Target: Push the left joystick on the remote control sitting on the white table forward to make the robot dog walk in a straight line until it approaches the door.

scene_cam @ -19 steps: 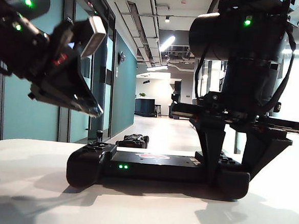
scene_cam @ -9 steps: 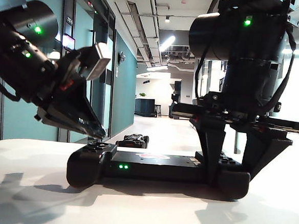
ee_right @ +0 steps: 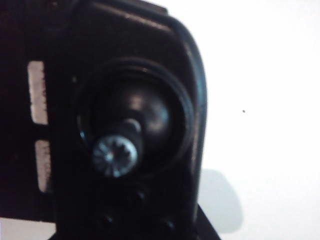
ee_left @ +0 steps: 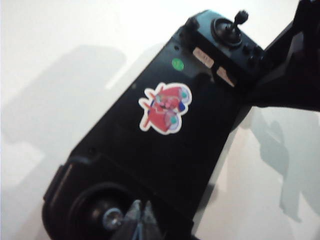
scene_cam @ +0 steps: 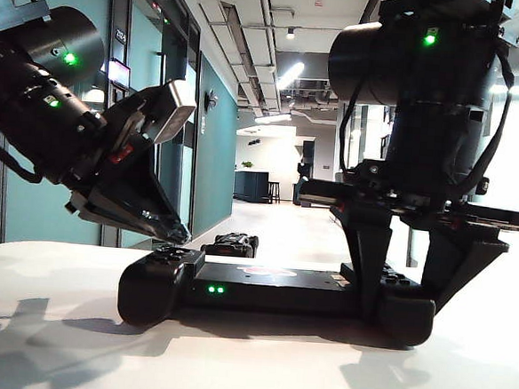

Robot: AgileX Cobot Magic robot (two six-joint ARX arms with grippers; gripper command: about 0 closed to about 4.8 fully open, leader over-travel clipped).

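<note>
**Relief op:** Where was the controller when you logged this?

**Me:** The remote control [scene_cam: 275, 293] lay flat on the white table [scene_cam: 71, 342], long side toward the exterior camera, two green lights lit on its front edge. From the left wrist camera I saw the red-white sticker [ee_left: 165, 107] on its middle bar.

**Relief op:** Left arm?

**Me:** The left gripper [scene_cam: 175, 233] hung tilted down over the controller's left end, tips just above it. In its wrist view the fingertips [ee_left: 141, 223] sat pinched together right beside the left joystick [ee_left: 111, 218]; I could not tell whether they touched it.

**Relief op:** Right arm?

**Me:** The right gripper [scene_cam: 404, 289] stood upright over the controller's right end, one finger [scene_cam: 369, 264] on each side of that end, clamping it. Its wrist view showed the right joystick [ee_right: 116, 152] close up, blurred.

**Relief op:** The dog?

**Me:** The robot dog [scene_cam: 231, 243] sat low on the corridor floor beyond the table, well apart from it.
</note>
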